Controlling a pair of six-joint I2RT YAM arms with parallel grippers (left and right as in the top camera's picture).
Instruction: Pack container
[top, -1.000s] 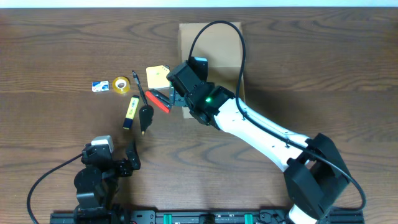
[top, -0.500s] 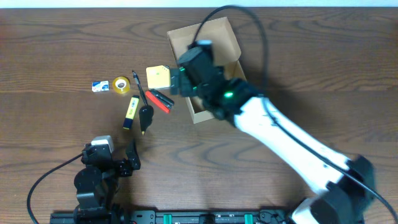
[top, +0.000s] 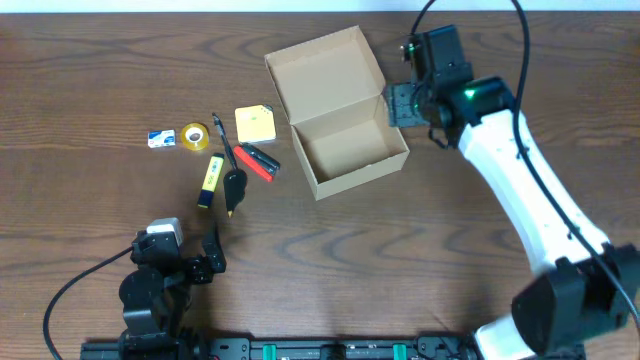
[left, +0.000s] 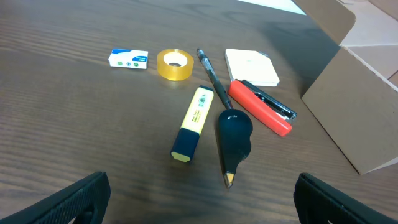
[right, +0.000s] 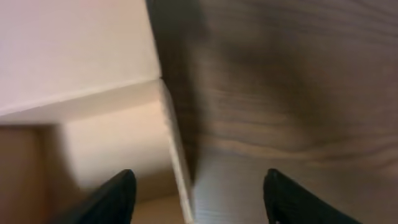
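The container stands open in the middle of the desk. Its lid is folded back to the far side, so the inside is free for filling, and nothing shows in it yet. The right gripper is at its far right corner, jaws apart, still moving well above the thin wall. The left gripper waits wide open, facing the highlighter and tape roll left of the container.

Lighting: soft, even, from above; mild sheen on desk wood. Shadows: short, diffuse; darker band just right of container wall. Focus: overhead, left wrist views sharp; right wrist view heavily blurred, fingers dark smears.
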